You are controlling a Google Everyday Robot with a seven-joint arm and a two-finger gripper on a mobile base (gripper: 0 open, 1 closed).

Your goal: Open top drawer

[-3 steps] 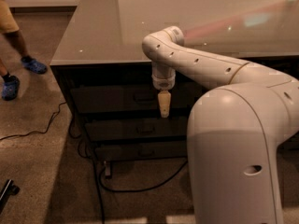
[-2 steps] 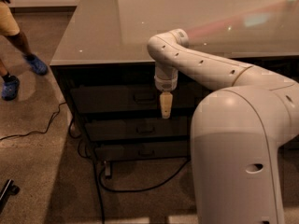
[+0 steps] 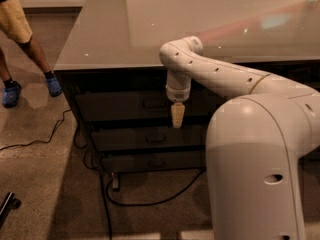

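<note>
Under the edge of the glossy grey countertop (image 3: 100,44), the top drawer (image 3: 115,106) heads a stack of three dark fronts, and it is the tallest of them. Its small bar handle (image 3: 152,104) sits at the middle of the front. The front lies in line with the middle drawer (image 3: 135,140) and the bottom drawer (image 3: 145,162) beneath it, so we read it as closed.

Our white arm (image 3: 215,74) reaches in from the right, bends over the counter's edge and turns straight down. The gripper (image 3: 176,116) hangs at its end, pointing at the floor. It is in front of the top drawer, just to the right of the bar handle, and its tip reaches the drawer's lower edge, near the dark gap above the middle drawer. It shows as one narrow cream tip that tapers downward. From this angle we cannot tell whether it is spread or pressed together. We see nothing held in it, and we cannot tell whether it touches the drawer front or hangs just clear of it. It is beside the handle, not around it.

Our rounded white body (image 3: 260,174) fills the lower right and hides the right part of the stack.

At the far left stands a person in yellow shorts (image 3: 15,16) and blue shoes (image 3: 52,85), well apart from the drawers. A black cable (image 3: 150,202) loops over the speckled floor (image 3: 40,174) below the bottom drawer, and another runs off to the left. A small dark wheeled object (image 3: 7,204) pokes in at the lower left edge.
</note>
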